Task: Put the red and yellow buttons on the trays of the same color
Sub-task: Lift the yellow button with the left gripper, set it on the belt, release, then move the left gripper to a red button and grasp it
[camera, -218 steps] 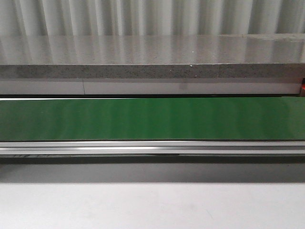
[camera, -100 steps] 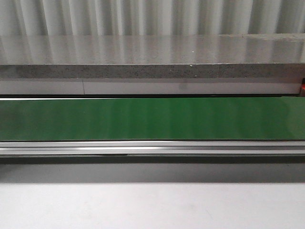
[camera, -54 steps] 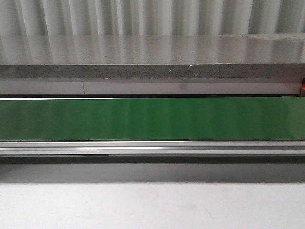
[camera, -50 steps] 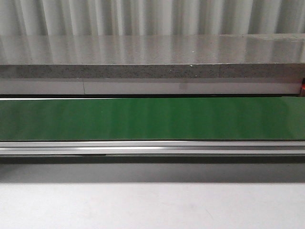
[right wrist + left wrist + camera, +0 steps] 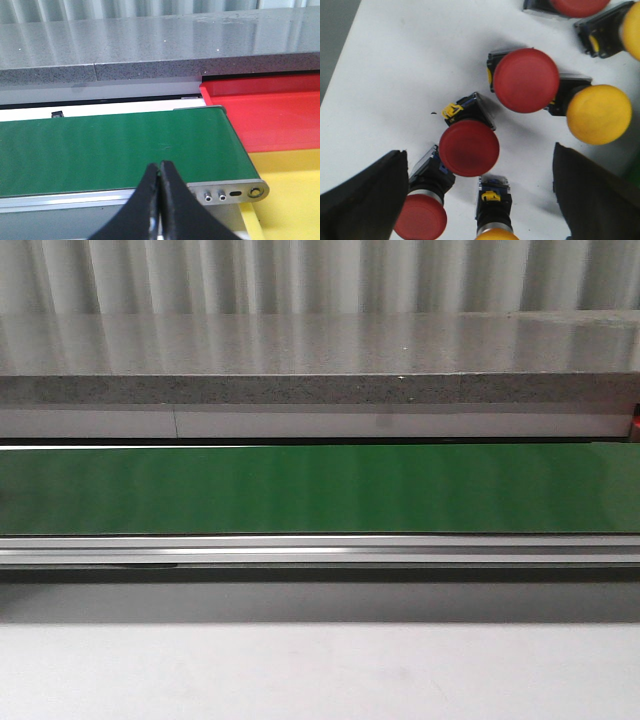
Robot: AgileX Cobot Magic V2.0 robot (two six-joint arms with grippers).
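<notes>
Red and yellow push buttons lie scattered on a white surface [image 5: 395,75] under my left gripper [image 5: 480,200], whose fingers stand wide apart with nothing between them. Framed between them is one red button [image 5: 469,148] lying on its side, its black housing with a yellow clip pointing away. Just beyond it is a larger-looking red button [image 5: 526,80], and touching that one's housing is a yellow button [image 5: 599,114]. Another red button [image 5: 420,223] lies close to one finger, and a yellow one [image 5: 492,232] shows only its edge and housing low in the view. Two more, red [image 5: 577,6] and yellow [image 5: 632,30], are cut off at the far edge.

My right gripper [image 5: 161,200] is pressed closed on nothing, hanging over the near rail of the green conveyor belt [image 5: 115,150]. Past the belt's end sit the red tray [image 5: 270,120] and the yellow tray [image 5: 285,185], side by side. What I can see of both is bare.

My judgement is that the work is at or near its start: no button is in a tray or on the belt, and none is in my grasp. All the sorting is left, and the red one between my left fingers looks the likely first pick.

I can read no brand, label or writing on the buttons, belt or trays.
</notes>
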